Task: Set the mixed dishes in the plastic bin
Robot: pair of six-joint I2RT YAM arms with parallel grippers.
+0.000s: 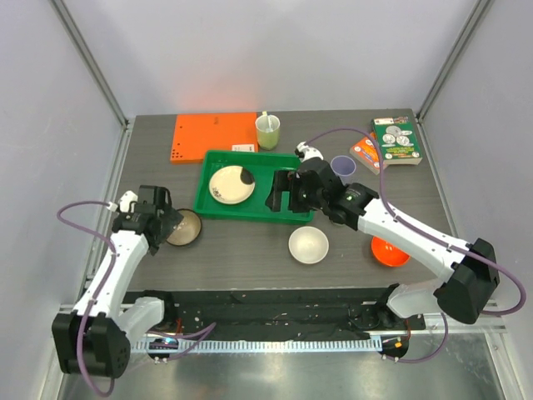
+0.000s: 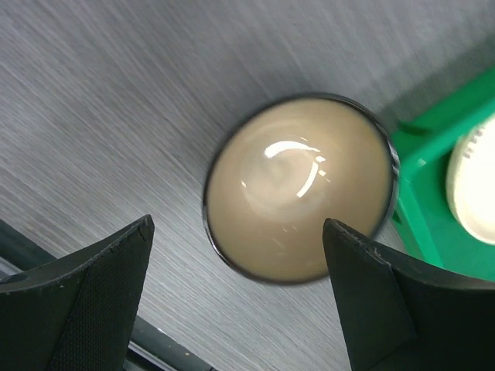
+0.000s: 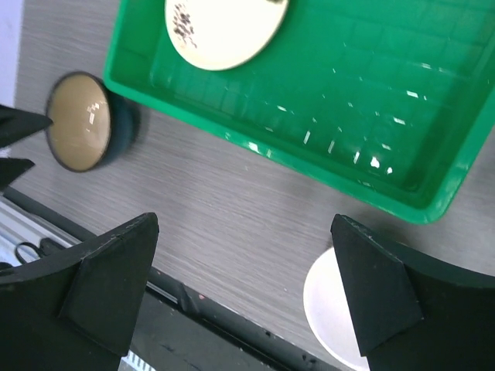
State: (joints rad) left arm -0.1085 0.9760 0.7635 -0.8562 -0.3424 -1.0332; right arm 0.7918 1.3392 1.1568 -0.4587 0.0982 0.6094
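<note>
Currently left fingers gape over brown bowl, right fingers gape over plastic bin

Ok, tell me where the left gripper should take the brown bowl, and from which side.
Take the brown bowl by its rim, coming straight down with the left gripper: one finger inside, one outside. It sits upright, mouth up, its thin rim exposed all round. Probably pick the side away from the green bin, where the outer finger has room.
</note>
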